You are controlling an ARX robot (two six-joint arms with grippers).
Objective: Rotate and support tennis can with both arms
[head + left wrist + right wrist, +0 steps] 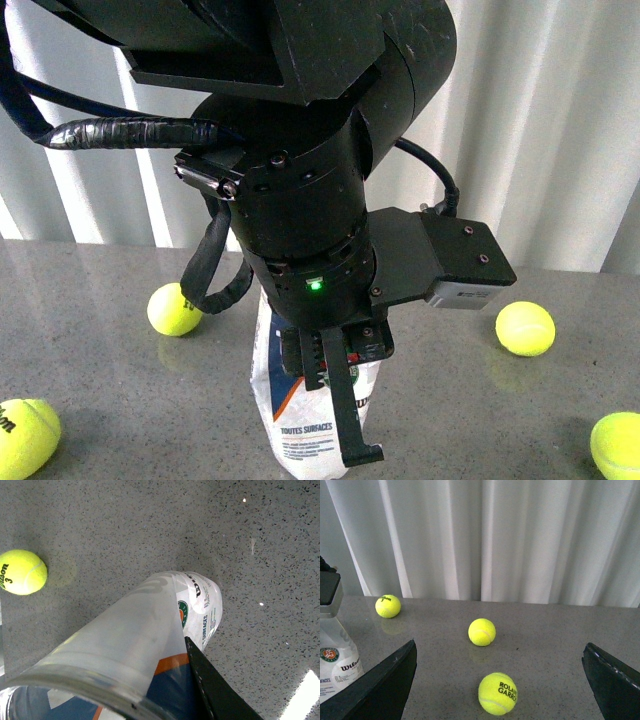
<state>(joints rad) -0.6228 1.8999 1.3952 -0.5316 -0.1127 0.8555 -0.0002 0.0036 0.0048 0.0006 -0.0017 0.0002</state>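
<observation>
The tennis can [305, 405] stands upright on the grey table, a clear tube with a white-and-navy label and an orange stripe. My left arm comes down over it from above, and my left gripper [325, 400] is shut on the can near its upper part. In the left wrist view the can [150, 645] runs down to the table with one black finger [215, 690] pressed against its side. My right gripper [502, 685] is open and empty, with its jaws wide apart. The can [335, 665] shows at the edge of the right wrist view, apart from that gripper.
Several yellow tennis balls lie on the table: one behind the can [175, 309], one at the front left [25, 435], two on the right [525, 328] [618, 445]. In the right wrist view a ball [497, 693] lies between the open jaws. White curtains hang behind the table.
</observation>
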